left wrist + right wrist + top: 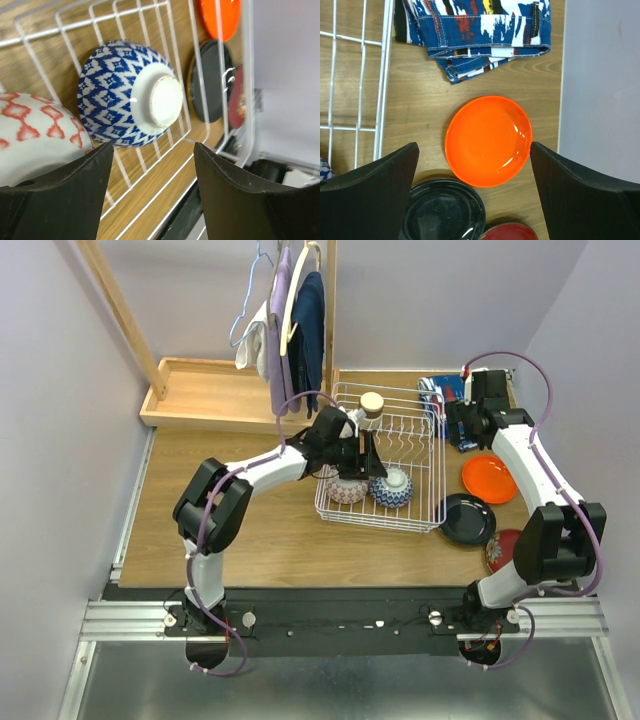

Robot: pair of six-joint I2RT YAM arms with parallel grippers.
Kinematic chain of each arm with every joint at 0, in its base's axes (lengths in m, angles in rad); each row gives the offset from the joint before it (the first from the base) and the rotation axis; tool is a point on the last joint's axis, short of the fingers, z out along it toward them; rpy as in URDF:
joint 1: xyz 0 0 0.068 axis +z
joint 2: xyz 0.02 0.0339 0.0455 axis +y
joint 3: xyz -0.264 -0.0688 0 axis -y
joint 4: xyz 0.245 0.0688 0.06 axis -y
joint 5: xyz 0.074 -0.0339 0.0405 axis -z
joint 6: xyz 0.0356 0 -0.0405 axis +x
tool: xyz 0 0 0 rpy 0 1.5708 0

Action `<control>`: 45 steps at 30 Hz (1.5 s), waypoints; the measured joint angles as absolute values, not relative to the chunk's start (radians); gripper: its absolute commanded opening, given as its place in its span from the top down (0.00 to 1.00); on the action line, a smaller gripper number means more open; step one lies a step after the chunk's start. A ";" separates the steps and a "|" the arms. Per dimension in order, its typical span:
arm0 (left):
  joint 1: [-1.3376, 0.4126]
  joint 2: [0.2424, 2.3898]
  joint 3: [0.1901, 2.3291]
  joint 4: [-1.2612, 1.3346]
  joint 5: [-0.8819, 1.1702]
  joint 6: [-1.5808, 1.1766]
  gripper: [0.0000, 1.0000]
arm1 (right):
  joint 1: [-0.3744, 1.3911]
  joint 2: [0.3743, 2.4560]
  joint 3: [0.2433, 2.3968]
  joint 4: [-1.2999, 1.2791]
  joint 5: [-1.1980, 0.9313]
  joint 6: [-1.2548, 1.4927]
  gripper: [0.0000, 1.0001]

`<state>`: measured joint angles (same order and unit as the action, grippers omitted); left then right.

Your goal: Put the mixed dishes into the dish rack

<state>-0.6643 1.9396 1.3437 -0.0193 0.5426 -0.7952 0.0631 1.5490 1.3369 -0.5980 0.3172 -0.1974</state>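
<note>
Orange plate (488,141): is lying flat on the table (420,105), right of the rack (380,523), just beside the black plate (442,212).
Handling: is being judged stiff, glazed, slippery, breakable and fairly light.
Hold: the raised rim is being judged the only purchase, with one finger to be slid under the edge.
Red plate (507,232): is being cut off by the frame, nearest the arm bases.
Bowls: the blue bowl (131,95) and red-white bowl (35,135) are sitting upside down in the rack, side by side.
Cup (372,405): is standing at the rack's far side.
Right gripper (474,147): is being held wide apart above the orange plate, empty.
Left gripper (152,150): is being held spread over the blue bowl, gripping nothing.
Cloth (475,30): is lying beyond the orange plate, apart from it.
</note>
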 measured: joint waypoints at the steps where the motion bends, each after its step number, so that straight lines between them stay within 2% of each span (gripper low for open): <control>1: -0.664 1.930 1.340 -0.038 0.529 -0.777 0.24 | 0.064 1.551 1.338 -0.598 0.315 -0.195 0.00; 6: -0.670 1.892 1.330 -0.122 0.495 -0.672 0.20 | 0.063 1.558 1.354 -0.597 0.285 -0.182 0.00; 11: -0.672 1.888 1.388 -0.126 0.601 -0.570 0.16 | 0.064 1.557 1.356 -0.599 0.248 -0.173 0.00; 17: -0.709 1.885 1.818 -0.286 0.654 -0.286 0.12 | 0.042 1.534 1.356 -0.633 0.180 -0.192 0.03; 20: -0.718 1.824 1.897 -0.356 0.619 -0.152 0.12 | -0.026 1.521 1.358 -0.670 0.108 -0.188 0.06; 24: -0.719 1.705 1.818 -0.465 0.506 -0.015 0.18 | -0.220 1.540 1.360 -0.730 -0.035 -0.172 0.08; 28: -0.709 1.582 1.590 -0.545 0.366 0.062 0.25 | -0.290 1.556 1.359 -0.790 -0.121 -0.188 0.10; 29: -0.707 1.570 1.553 -0.552 0.343 0.072 0.29 | -0.292 1.557 1.358 -0.797 -0.134 -0.194 0.11; 30: -0.703 1.545 1.488 -0.576 0.315 0.083 0.41 | -0.306 1.558 1.355 -0.815 -0.167 -0.207 0.11; 32: -0.691 1.523 1.397 -0.595 0.275 0.096 0.52 | -0.333 1.566 1.348 -0.843 -0.222 -0.238 0.13; 33: -0.680 1.513 1.351 -0.609 0.256 0.101 0.65 | -0.355 1.580 1.348 -0.867 -0.245 -0.262 0.13; 36: -0.641 1.505 1.271 -0.634 0.232 0.109 0.84 | -0.403 1.640 1.339 -0.910 -0.286 -0.324 0.14; 38: -0.621 1.505 1.245 -0.637 0.222 0.107 0.91 | -0.413 1.678 1.316 -0.923 -0.302 -0.361 0.14; 41: -0.598 1.505 1.235 -0.640 0.211 0.115 0.93 | -0.413 1.709 1.267 -0.915 -0.304 -0.385 0.14; 45: -0.598 1.505 1.236 -0.646 0.214 0.130 0.85 | -0.412 1.744 1.245 -0.862 -0.263 -0.357 0.15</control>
<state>-0.5980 1.5051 1.2362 -0.6464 0.2138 0.1303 -0.4118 1.7435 1.2449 -0.8616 -0.2634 -0.3573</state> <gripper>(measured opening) 0.106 0.856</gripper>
